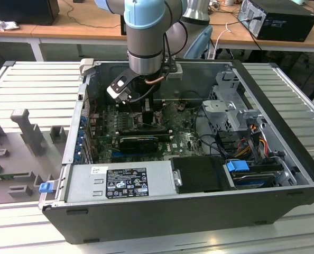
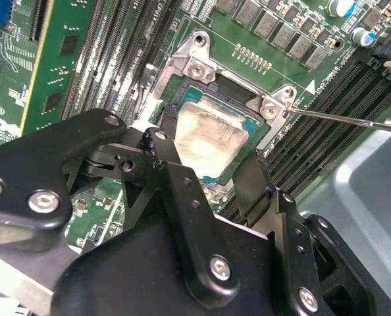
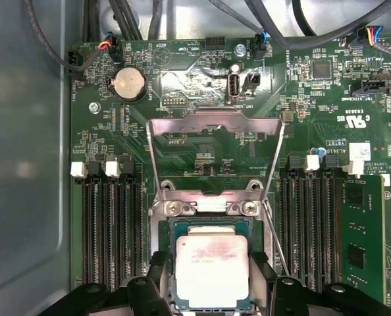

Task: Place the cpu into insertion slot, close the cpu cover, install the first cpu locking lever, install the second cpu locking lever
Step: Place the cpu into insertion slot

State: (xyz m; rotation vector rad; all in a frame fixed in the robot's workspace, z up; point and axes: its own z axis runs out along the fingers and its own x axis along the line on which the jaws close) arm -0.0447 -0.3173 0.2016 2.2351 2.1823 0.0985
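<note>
The cpu [image 3: 212,270] [image 2: 212,141], a flat square chip with a pale silver top, lies level in the insertion slot [image 3: 205,205] [image 2: 195,62], whose grey metal rim shows around it. My gripper [image 3: 212,280] [image 2: 208,158] [image 1: 149,114] hangs straight over it. The black fingers [image 3: 159,270] stand wide on either side of the chip, so the gripper is open around it. The cpu cover [image 3: 215,124], a thin silver frame, stands swung up and open behind the socket. A thin wire locking lever [image 3: 274,237] [image 2: 353,118] sticks out loose beside the socket.
Long black memory slots [image 3: 113,224] [image 3: 311,217] flank the socket on both sides. A coin cell [image 3: 128,83] and cables lie beyond the cover. Inside the open case, a black card [image 1: 141,142], the power supply [image 1: 120,182] and a drive cage [image 1: 225,111] surround the arm.
</note>
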